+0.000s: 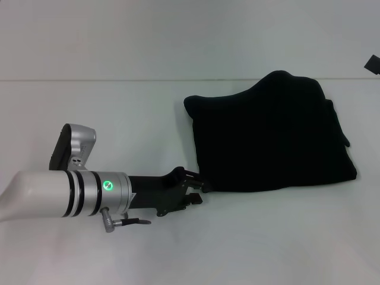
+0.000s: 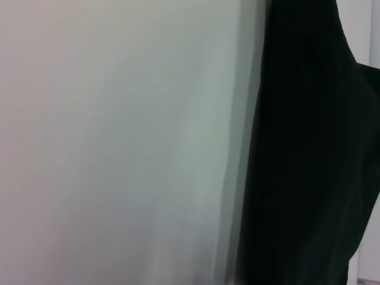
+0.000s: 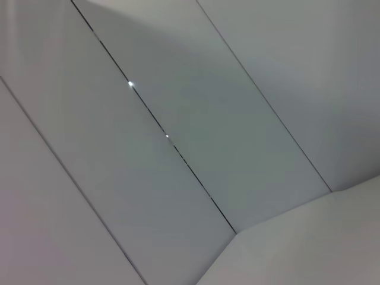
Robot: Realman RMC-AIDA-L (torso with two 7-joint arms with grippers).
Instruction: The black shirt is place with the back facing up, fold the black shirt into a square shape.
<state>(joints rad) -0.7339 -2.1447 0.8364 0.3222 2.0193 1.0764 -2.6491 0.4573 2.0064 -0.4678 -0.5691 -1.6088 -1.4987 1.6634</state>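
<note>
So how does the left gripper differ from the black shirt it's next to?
The left gripper is rigid, angular and small; the black shirt is soft, rumpled and far bigger. The gripper is on a silver arm at the shirt's near-left corner, while the shirt lies folded on the white table. Both are black.

Before me lies a plain white table [image 1: 119, 119], smooth and evenly lit, with a faint seam line running across its far part in my head view. A small dark object [image 1: 372, 63] sits at the far right edge; I cannot tell what it is. My right wrist view shows pale grey panels [image 3: 196, 136] divided by thin dark seams, with two tiny glints of light along one seam.
</note>
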